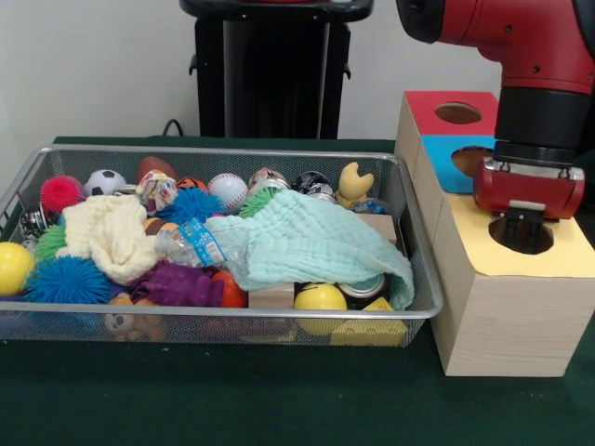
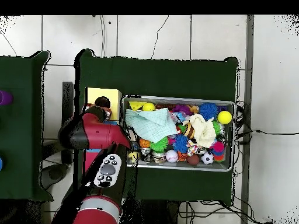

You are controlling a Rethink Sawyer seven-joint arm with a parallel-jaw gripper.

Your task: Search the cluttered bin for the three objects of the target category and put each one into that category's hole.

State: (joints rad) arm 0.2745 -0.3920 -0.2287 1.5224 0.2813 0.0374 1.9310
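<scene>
A wire mesh bin [image 1: 214,152] [image 2: 229,104] is packed with clutter. In it lie a mint cloth [image 1: 307,242] [image 2: 153,123], a cream cloth [image 1: 112,232], a plastic bottle [image 1: 191,243], a baseball [image 1: 227,190], a soccer ball [image 1: 104,181], yellow balls [image 1: 319,297] [image 1: 13,267] and spiky balls [image 1: 65,279]. Right of the bin in the front view stands a wooden box with a red panel [image 1: 423,110], a blue panel [image 1: 442,169] and a yellow panel [image 1: 558,258], each with a hole. My gripper [image 1: 521,230] [image 2: 100,109] hangs right over the yellow panel's hole, its tips dipping into the dark opening. Nothing held is visible.
A wooden block [image 1: 271,297], a tin can [image 1: 364,286], a purple knobbly toy [image 1: 177,283] and a yellow block [image 1: 370,331] sit at the bin's front. Green cloth [image 1: 232,390] covers the table. The box stands close against the bin's side.
</scene>
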